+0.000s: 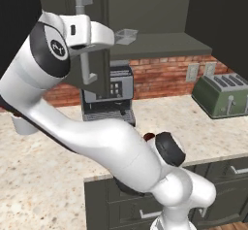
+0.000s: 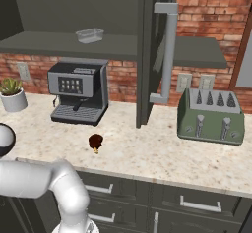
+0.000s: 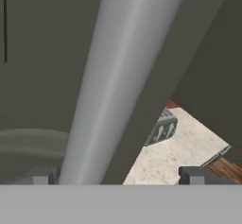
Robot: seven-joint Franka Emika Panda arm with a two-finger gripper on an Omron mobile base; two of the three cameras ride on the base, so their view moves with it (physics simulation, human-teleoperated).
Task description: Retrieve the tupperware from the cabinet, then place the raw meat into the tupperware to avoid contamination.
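The cabinet stands open, and its dark door (image 2: 147, 55) is seen edge-on with the long silver handle (image 2: 168, 50) on it. The small grey tupperware (image 2: 89, 35) sits on the cabinet shelf (image 2: 54, 44), visible to the right of my hand in the left base view. In the hand view my gripper (image 3: 116, 176) is open, its fingertips (image 3: 40, 175) wide apart on both sides of the handle (image 3: 118, 76) without pinching it. The raw meat (image 2: 95, 142) lies on the counter before the coffee machine; in the left base view the meat (image 1: 148, 137) is half hidden by my arm.
A coffee machine (image 2: 78, 92) stands under the shelf. To the right sits a green-grey toaster (image 2: 211, 114), and at far left a potted plant (image 2: 11, 93). The speckled counter (image 2: 162, 153) ends above lower drawers (image 2: 197, 205). A brick wall (image 2: 216, 11) backs it.
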